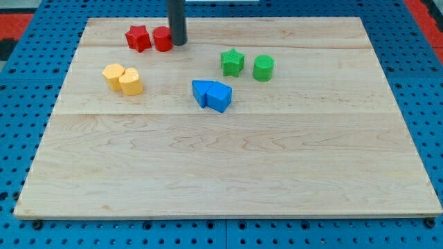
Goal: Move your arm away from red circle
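The red circle block lies near the view's top left on the wooden board, a narrow gap away from a red star block on its left. My tip stands right against the red circle's right side. The dark rod rises from there out of the view's top.
Two yellow blocks sit together below the red pair. Two blue blocks sit together near the board's middle. A green star and a green round block lie to the right. Blue pegboard surrounds the board.
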Action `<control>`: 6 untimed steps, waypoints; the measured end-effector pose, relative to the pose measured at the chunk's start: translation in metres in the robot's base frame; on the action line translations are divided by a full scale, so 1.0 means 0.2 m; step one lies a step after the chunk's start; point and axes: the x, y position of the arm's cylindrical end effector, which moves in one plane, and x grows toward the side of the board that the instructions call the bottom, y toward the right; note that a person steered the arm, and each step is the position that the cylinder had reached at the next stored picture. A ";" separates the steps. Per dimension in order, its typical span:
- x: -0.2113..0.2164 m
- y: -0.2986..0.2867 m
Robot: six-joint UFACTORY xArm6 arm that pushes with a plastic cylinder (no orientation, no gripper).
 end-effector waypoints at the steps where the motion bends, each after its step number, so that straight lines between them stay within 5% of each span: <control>1: -0.01 -0.17; 6: -0.20 0.26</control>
